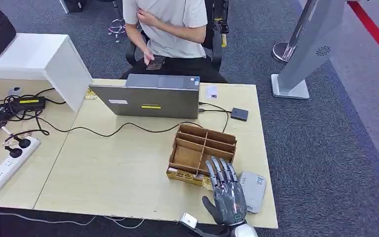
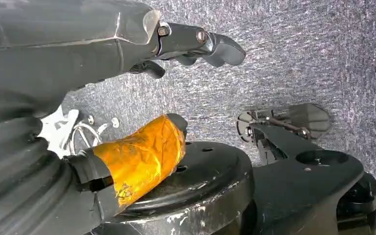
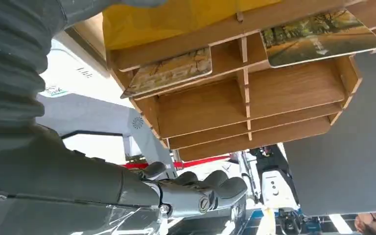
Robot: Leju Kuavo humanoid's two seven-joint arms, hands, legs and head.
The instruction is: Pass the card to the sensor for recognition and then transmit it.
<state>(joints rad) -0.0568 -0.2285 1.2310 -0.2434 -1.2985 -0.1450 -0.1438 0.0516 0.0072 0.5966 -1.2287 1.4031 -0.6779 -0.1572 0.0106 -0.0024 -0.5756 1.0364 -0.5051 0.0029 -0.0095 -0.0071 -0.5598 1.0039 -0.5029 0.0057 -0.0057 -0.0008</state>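
Observation:
A wooden divider box (image 1: 201,149) stands on the table's near right part. In the right wrist view two picture cards (image 3: 169,72) (image 3: 318,36) lie in its near compartments (image 3: 235,98). My right hand (image 1: 225,191) hovers at the box's near edge, fingers (image 3: 196,188) straight and apart, holding nothing. A flat grey device (image 1: 253,190) lies on the table just right of that hand. A small dark box (image 1: 239,114) on a cable sits behind the wooden box. My left hand (image 2: 127,54) hangs over the carpet with nothing in it, its thumb (image 2: 142,156) wrapped in orange tape.
An open grey laptop (image 1: 150,101) stands behind the box, and a person (image 1: 168,29) sits beyond it. Cables, a black adapter (image 1: 27,102) and a white power strip (image 1: 5,168) lie on the left. A white block (image 1: 39,59) is at the far left, a white stand (image 1: 301,54) on the floor at right.

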